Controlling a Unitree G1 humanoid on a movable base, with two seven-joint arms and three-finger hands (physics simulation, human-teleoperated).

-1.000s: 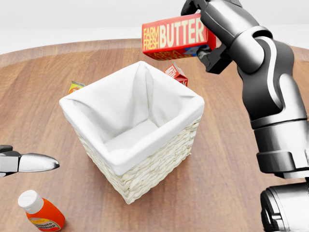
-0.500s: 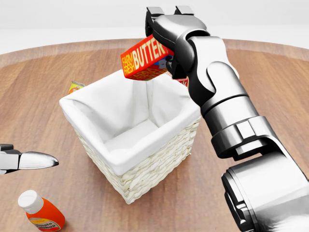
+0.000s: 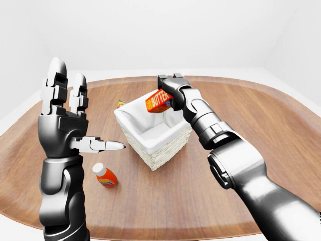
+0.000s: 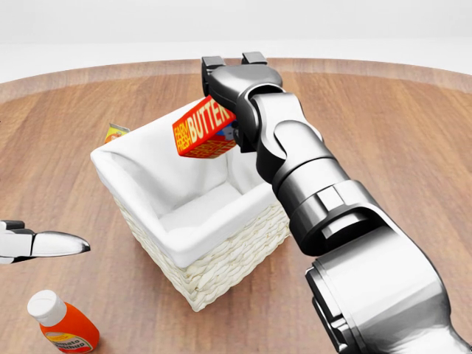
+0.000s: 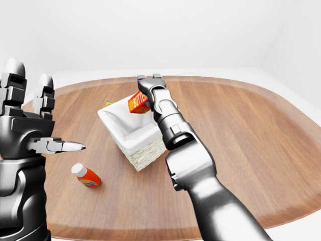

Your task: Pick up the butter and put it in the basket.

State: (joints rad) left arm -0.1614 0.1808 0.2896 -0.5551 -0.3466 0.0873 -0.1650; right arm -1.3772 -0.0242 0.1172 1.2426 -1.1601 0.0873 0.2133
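The butter [image 4: 202, 129] is a red and orange box marked FARM FRESH BUTTER. My right hand [image 4: 234, 127] is shut on its right end and holds it tilted in the air, just over the upper part of the basket's opening. The basket [image 4: 221, 264] is pale wicker with a white cloth lining [image 4: 133, 151] and stands at the middle of the wooden table; nothing shows inside it. At the left of the left-eye view my left hand [image 3: 83, 118] is raised with its fingers open and upright, holding nothing. Only its thumb [image 4: 51, 244] enters the head view.
An orange bottle with a white cap [image 4: 63, 324] stands on the table at the head view's lower left. A small yellow packet [image 4: 114, 133] peeks out beyond the basket's upper left corner. The round wooden table [image 3: 281, 130] stretches away on the right.
My right arm has swung left and down, carrying the butter from above the basket's upper right corner to over its opening. The left hand has stayed put.
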